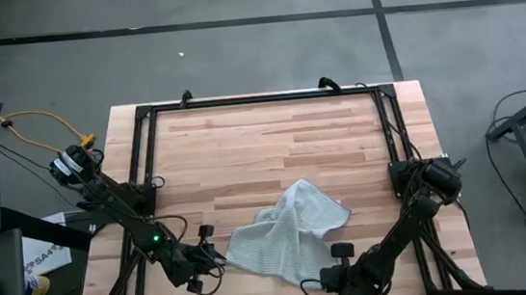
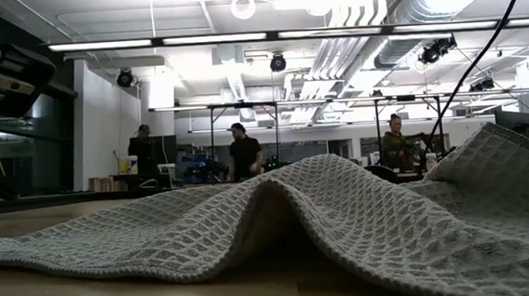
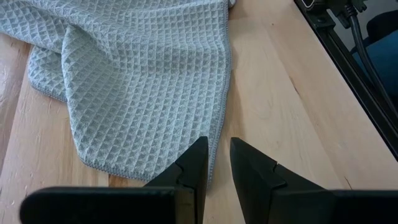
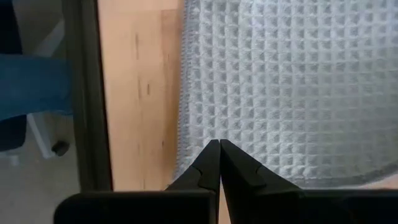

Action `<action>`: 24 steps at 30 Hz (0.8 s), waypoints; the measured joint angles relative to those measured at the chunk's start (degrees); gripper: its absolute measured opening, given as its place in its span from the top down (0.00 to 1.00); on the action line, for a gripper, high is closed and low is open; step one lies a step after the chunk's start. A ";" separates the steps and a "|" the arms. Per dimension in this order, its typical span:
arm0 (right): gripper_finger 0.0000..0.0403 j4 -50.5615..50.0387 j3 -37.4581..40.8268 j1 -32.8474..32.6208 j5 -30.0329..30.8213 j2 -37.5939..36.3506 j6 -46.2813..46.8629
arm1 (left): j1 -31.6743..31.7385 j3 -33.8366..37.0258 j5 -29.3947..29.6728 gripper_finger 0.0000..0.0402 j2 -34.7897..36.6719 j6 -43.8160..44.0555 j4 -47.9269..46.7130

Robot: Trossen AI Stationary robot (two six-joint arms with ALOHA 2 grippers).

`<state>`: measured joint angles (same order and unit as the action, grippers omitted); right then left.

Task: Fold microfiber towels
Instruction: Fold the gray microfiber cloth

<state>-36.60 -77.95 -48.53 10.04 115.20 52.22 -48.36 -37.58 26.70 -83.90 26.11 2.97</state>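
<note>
While rumpled towel (image 1: 285, 228) lies lower centre, flanked: left gripper (image 1: 208, 259) slightly parted, empty, at left edge; right gripper (image 1: 336, 274) pressed together, nearer, lower-right hem.

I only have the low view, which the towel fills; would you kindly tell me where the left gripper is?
Observer: The left gripper sits low at the towel hem, its jaws slightly apart, with bare table showing between them.
Operator: Thank you. And the right one?
Observer: The right gripper is at the towel's other side, jaws shut, tips just over the cloth near its hem.
</note>
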 joint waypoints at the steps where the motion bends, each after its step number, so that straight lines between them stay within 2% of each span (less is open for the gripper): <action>1: 1.00 0.02 0.00 0.00 -1.03 0.00 0.00 | 0.00 0.00 0.00 0.83 0.00 0.05 0.01; 7: 0.97 2.27 0.02 0.15 -2.75 0.00 -1.81 | 0.00 0.00 0.00 0.83 0.00 0.05 0.01; 13: 0.85 5.86 0.02 0.60 -2.76 0.00 -3.53 | 0.00 0.00 -0.02 0.83 0.00 0.04 0.01; 18: 0.75 5.12 0.02 0.63 -2.60 0.00 -2.67 | 0.00 0.00 -0.04 0.83 0.00 0.01 -0.12; 24: 0.73 3.41 0.04 0.63 0.34 0.00 -2.56 | 0.00 0.00 -0.05 0.83 0.00 -0.11 -1.38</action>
<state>-33.19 -77.91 -47.90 10.38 115.20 49.66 -48.36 -37.58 26.65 -83.90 26.00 1.59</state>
